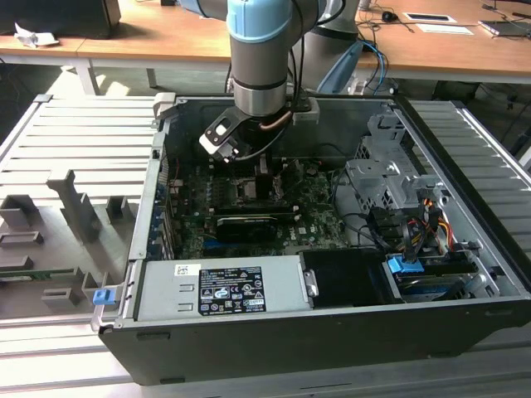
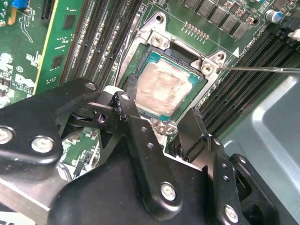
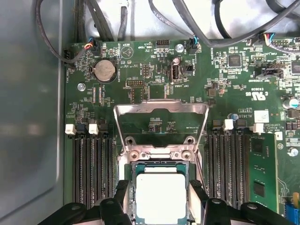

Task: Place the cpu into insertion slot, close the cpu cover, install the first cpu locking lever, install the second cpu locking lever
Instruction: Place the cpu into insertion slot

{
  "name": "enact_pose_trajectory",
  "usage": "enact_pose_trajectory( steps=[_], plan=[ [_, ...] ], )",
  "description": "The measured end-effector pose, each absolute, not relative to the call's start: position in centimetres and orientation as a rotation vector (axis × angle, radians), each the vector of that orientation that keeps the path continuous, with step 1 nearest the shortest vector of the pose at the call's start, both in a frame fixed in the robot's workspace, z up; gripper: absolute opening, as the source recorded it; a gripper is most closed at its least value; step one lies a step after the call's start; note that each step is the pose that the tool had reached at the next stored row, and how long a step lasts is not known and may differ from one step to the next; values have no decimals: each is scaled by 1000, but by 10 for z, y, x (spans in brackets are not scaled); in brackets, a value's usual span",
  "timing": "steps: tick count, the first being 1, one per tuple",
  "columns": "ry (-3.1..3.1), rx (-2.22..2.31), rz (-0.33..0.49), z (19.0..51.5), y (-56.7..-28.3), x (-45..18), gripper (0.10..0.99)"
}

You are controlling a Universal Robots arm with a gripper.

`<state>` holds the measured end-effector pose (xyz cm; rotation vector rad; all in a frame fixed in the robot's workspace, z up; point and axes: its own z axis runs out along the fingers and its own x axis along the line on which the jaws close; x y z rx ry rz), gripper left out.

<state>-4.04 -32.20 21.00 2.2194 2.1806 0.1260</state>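
Observation:
The cpu (image 3: 160,197), silvery on top, lies flat in the insertion slot (image 3: 159,165) on the green board; it also shows in the second wrist view (image 2: 169,91), ringed by the slot's black wall (image 2: 138,75). My gripper (image 3: 159,193) is open, and its black fingers (image 3: 123,194) straddle the chip with a gap on each side. The cpu cover (image 3: 160,108), a silvery frame with a cut-out middle, stands raised behind the slot. A thin metal locking lever (image 2: 262,69) sticks out sideways from the socket corner. In the exterior view my gripper (image 1: 262,170) hangs low inside the computer case.
Black memory slots (image 3: 91,168) flank the socket on both sides. Dark cables (image 3: 215,28) run over the board's far edge. A grey power supply (image 1: 220,290) lines the case front; a drive cage (image 1: 390,178) with wires fills the exterior view's right. A black card (image 1: 247,225) lies near the socket.

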Motion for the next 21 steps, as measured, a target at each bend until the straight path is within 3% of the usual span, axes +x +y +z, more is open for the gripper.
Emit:
enact_pose_trajectory(
  steps=[2, 4, 5, 8, 9, 10, 21],
  plan=[
    [2181, 2219, 126, 212, -323, -40, 612],
    [2181, 2219, 126, 215, -323, -40, 471],
    [2181, 2219, 126, 216, -323, -40, 471],
    [2181, 2219, 126, 218, -323, -40, 286],
    [2181, 2219, 126, 219, -323, -40, 165],
    [2181, 2219, 126, 220, -323, -40, 106],
    [2181, 2219, 126, 226, -323, -40, 106]
  ],
)
